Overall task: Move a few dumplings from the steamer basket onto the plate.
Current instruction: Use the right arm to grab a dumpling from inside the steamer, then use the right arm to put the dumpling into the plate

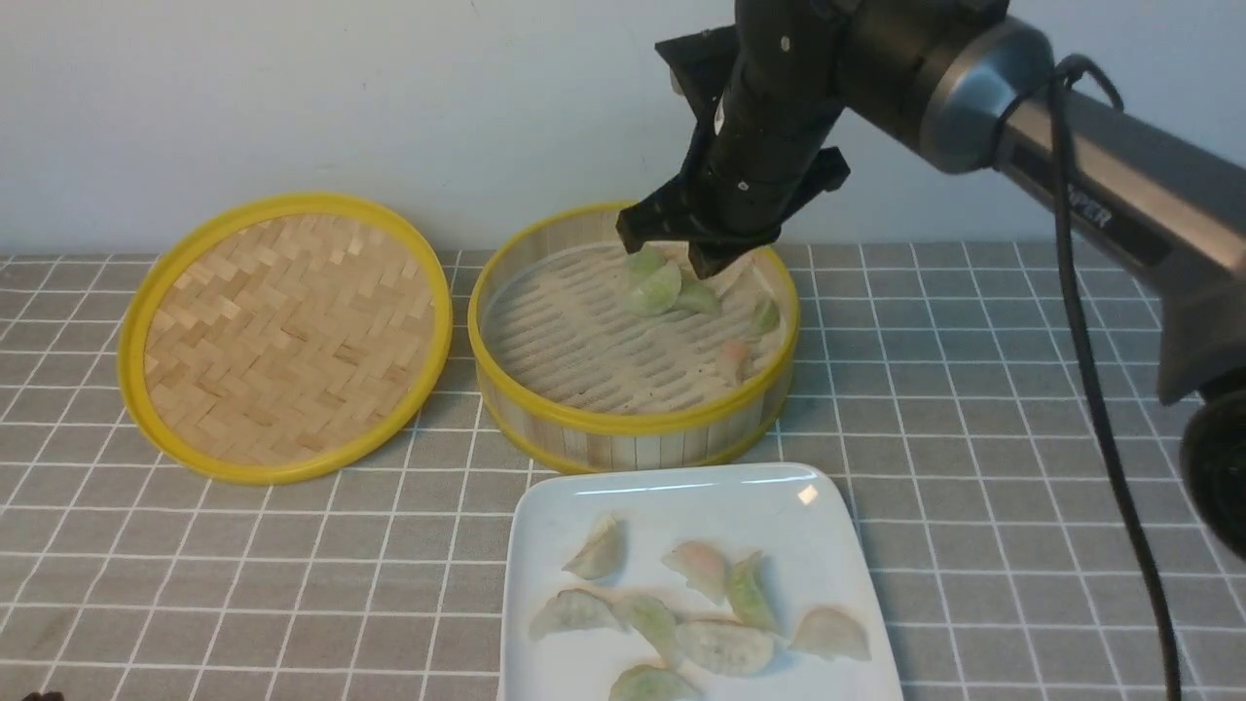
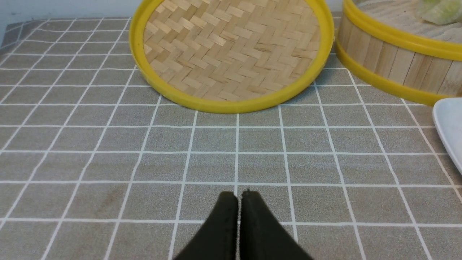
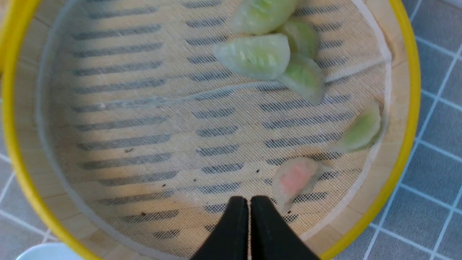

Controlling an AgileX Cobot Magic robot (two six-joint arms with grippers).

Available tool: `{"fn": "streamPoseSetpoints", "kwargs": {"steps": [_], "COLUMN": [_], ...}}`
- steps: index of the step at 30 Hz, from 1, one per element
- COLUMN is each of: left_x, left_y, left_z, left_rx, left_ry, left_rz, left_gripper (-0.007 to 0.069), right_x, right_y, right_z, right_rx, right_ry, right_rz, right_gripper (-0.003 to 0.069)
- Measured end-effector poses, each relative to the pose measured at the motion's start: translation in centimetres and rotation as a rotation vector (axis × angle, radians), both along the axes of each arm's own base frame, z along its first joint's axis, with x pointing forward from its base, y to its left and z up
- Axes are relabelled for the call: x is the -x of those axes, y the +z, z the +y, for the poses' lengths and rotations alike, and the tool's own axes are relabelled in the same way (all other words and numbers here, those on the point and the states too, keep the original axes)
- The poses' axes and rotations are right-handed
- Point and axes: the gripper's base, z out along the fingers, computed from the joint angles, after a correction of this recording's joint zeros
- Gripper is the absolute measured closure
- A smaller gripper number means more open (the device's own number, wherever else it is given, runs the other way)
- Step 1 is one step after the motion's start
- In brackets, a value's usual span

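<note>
Right gripper point(image 3: 249, 202) closed and empty above steamer basket point(image 1: 634, 422), left gripper point(image 2: 240, 196) closed, empty

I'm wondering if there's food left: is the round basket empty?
No, not empty: green dumplings and a pinkish one lie inside the basket.

Daylight-like, even, fairly soft. Small bright glint on the far right corner of the glossy white square plate point(image 1: 701, 506). Shadows faint under the pale crescent-shaped dumplings point(image 1: 725, 647). Front view slightly hazy. Right wrist view: near-left yellow rim of the round bamboo basket point(image 3: 21, 173) soft, perhaps out of focus. Left wrist view: grey tiled tabletop point(image 2: 216, 144) crisp.
</note>
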Motion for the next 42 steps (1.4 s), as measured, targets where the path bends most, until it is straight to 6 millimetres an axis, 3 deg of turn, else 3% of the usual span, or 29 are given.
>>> {"fn": "streamPoseSetpoints", "kwargs": {"steps": [2,4,9,13,18,22,24,25,31,33,34,37,38,42], "left_x": [0.0,0.0,0.0,0.0,0.0,0.0,0.0,0.0,0.0,0.0,0.0,0.0,0.0,0.0], "left_y": [0.0,0.0,0.0,0.0,0.0,0.0,0.0,0.0,0.0,0.0,0.0,0.0,0.0,0.0], "left_z": [0.0,0.0,0.0,0.0,0.0,0.0,0.0,0.0,0.0,0.0,0.0,0.0,0.0,0.0], "left_rx": [0.0,0.0,0.0,0.0,0.0,0.0,0.0,0.0,0.0,0.0,0.0,0.0,0.0,0.0], "left_ry": [0.0,0.0,0.0,0.0,0.0,0.0,0.0,0.0,0.0,0.0,0.0,0.0,0.0,0.0], "left_rz": [0.0,0.0,0.0,0.0,0.0,0.0,0.0,0.0,0.0,0.0,0.0,0.0,0.0,0.0], "left_gripper": [0.0629,0.0629,0.0629,0.0629,0.0629,0.0629,0.0629,0.0629,0.0629,0.0629,0.0629,0.0629,0.0629,0.0629], "right_x": [-0.3,-1.0,-1.9,-2.3,-3.0,-3.3,-3.4,-3.4,-3.9,-3.7,-3.7,-2.4,-1.2,2.2], "right_y": [-0.8,-3.4,-7.3,-9.0,-9.9,-10.0,-10.0,-10.0,-8.4,-5.9,-5.7,-2.0,0.1,2.9], "right_z": [0.0,0.1,0.1,0.0,-0.6,-1.3,-1.6,-1.6,-1.3,-0.9,-0.9,-0.6,-0.4,0.1], "right_rx": [0.016,0.07,0.129,0.128,0.074,0.025,0.013,0.011,-0.011,-0.071,-0.077,-0.149,-0.17,-0.17], "right_ry": [-0.009,-0.025,-0.056,-0.082,-0.119,-0.135,-0.135,-0.133,-0.098,-0.065,-0.063,-0.024,0.005,0.065], "right_rz": [0.008,0.037,0.082,0.107,0.134,0.165,0.178,0.18,0.139,0.105,0.103,0.071,0.051,0.05], "right_gripper": [0.0594,0.0491,0.0291,0.0212,0.0232,0.0414,0.0485,0.0482,0.0473,0.0473,0.0473,0.0473,0.0473,0.0473]}}
